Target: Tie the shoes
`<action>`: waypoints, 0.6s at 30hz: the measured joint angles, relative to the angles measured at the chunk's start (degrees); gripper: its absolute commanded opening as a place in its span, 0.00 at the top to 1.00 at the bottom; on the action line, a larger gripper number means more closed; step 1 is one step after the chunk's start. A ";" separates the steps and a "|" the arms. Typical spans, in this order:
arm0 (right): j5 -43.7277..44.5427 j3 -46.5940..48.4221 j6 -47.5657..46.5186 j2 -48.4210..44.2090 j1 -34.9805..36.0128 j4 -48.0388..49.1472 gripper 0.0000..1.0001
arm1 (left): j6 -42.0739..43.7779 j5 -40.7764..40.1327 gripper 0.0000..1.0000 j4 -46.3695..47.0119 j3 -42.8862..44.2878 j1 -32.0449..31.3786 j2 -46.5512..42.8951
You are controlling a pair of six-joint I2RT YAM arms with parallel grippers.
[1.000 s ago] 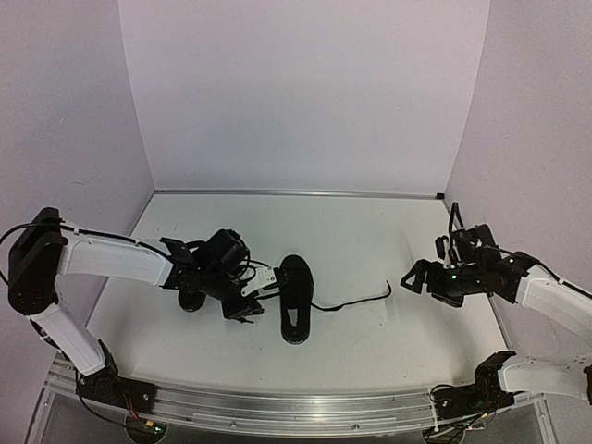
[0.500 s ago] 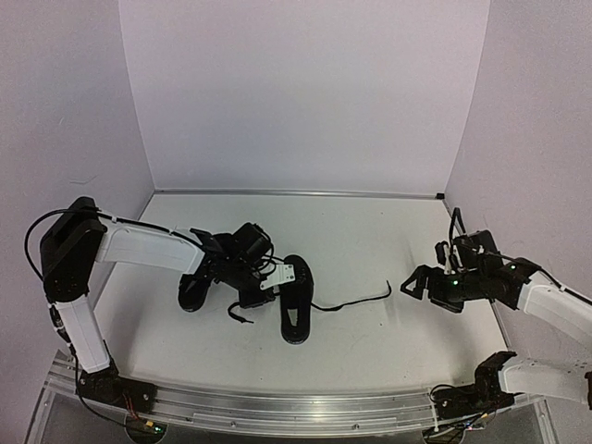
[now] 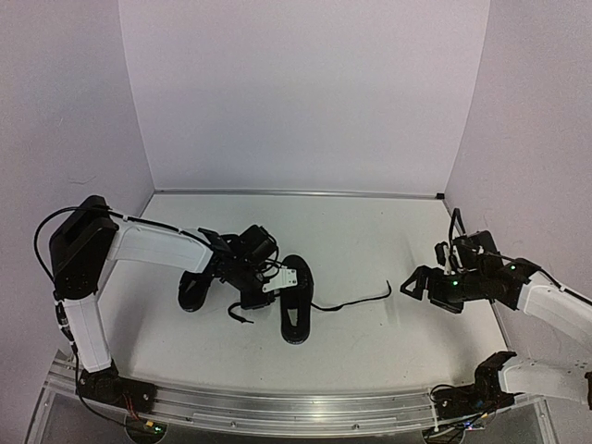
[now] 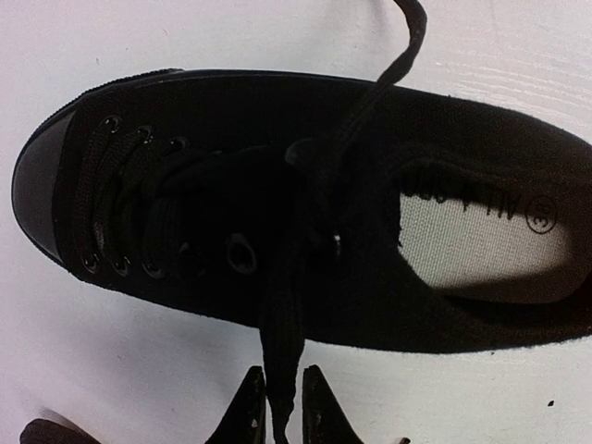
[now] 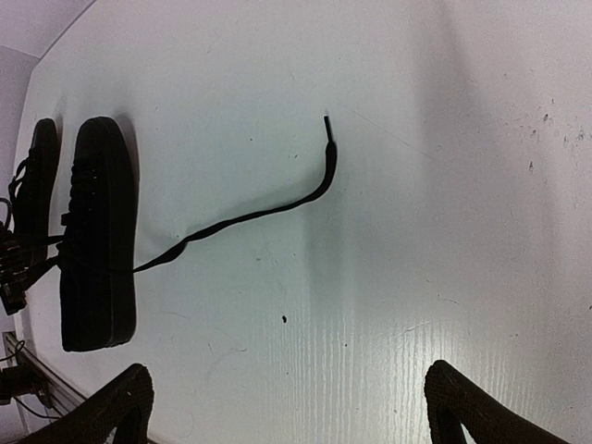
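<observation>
I count two black shoes on the desk (image 3: 370,231), side by side: the left shoe (image 3: 191,296) and the right shoe (image 3: 296,310). My left end effector (image 4: 282,416) is open around the right shoe's near lace (image 4: 280,342). Its far lace (image 3: 356,301) trails rightward along the desk. My right end effector (image 5: 287,412) hovers well apart from both shoes, fingers spread wide.

- Black low-top cloth shoe (image 4: 277,120): matt woven canvas upper, slightly fuzzy.
- Rounded dark toe cap (image 4: 35,185): smooth and rubbery, with a faint sheen.
- Flat black woven lace (image 4: 280,333): matt, with a ribbed weave.
- Small round eyelets (image 4: 110,121): glinting like metal.
- Pale grey insole (image 4: 472,250): dull and cloth-like.
- White tabletop (image 5: 416,139): matt, with faint wood-grain lines and a few dark specks.
- Silver rail at the table's near edge (image 3: 277,404): brushed metal.
</observation>
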 measured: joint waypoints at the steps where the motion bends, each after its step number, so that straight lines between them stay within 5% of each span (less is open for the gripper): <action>1: 0.00 0.00 0.00 0.00 0.00 0.00 0.02 | 0.07 -0.01 0.93 -0.12 0.01 0.00 0.12; 4: -0.01 -0.03 0.00 0.00 0.00 0.02 0.02 | -0.18 -0.01 1.00 -0.09 0.12 0.00 0.17; 12: -1.01 -0.42 -0.15 0.44 0.00 0.74 0.06 | -3.24 1.57 1.00 0.94 0.30 0.00 -0.33; 18: -3.90 -0.80 -0.46 1.65 0.00 3.16 0.19 | -6.72 5.68 1.00 2.23 1.13 0.00 -1.47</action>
